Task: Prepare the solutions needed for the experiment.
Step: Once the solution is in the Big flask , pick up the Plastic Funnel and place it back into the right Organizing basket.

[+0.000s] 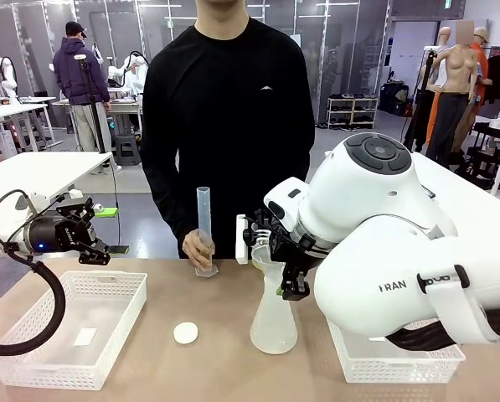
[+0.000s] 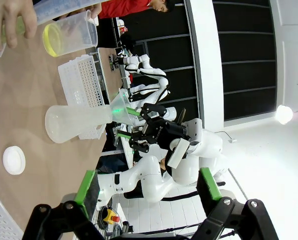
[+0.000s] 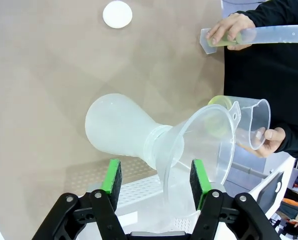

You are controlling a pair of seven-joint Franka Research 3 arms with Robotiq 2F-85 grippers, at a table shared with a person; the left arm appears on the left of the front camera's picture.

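Solutions [image 3: 217, 116]: shallow pale yellow-green translucent layer in a clear beaker [image 3: 251, 120] held by the person's hand [image 3: 271, 141], just beside the funnel [image 3: 203, 150]. My right tool [image 3: 155, 184] stands apart astride the frosted conical flask [image 3: 119, 127]; my left tool [image 2: 148, 184] gapes. Smooth brown desk [image 3: 44, 75] lies open around the white disc [image 3: 117, 13].

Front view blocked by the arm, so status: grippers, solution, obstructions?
Left gripper open. Right gripper open, flanking funnel in flask. Solution in person's beaker, near funnel. Right gripper may crowd the pour.
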